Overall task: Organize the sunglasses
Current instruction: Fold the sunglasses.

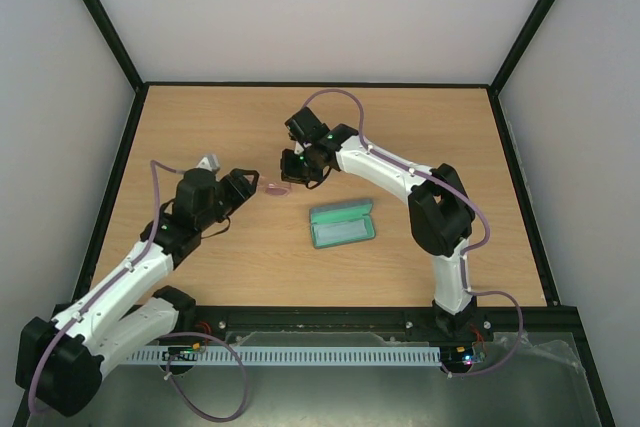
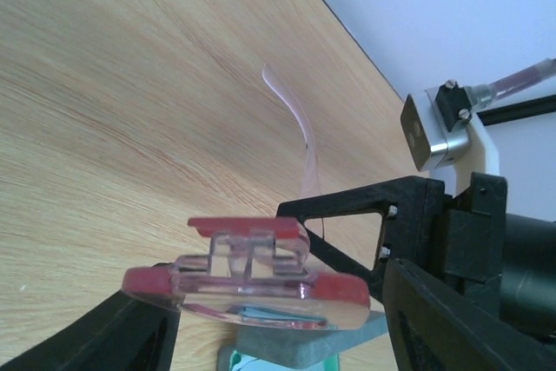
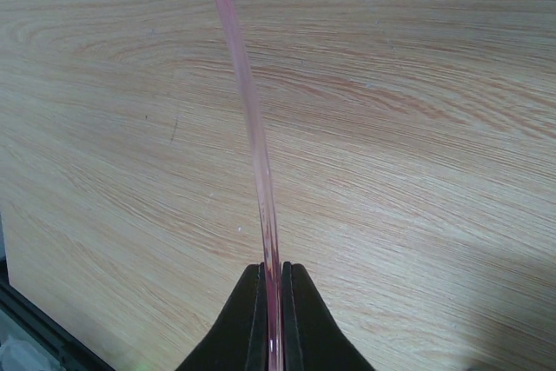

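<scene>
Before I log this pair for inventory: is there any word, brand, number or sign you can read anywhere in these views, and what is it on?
No readable text in any view.
sunglasses: no brand or number shows on the frame, lenses or temple arms.
case: plain outside and lining, though it is too small in the top view to rule out fine print.

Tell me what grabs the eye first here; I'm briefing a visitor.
The pink sunglasses are held above mid-table: the left gripper clamps the front, the right gripper pinches one temple arm. Beside them an open green-lined case lies on the table.
</scene>
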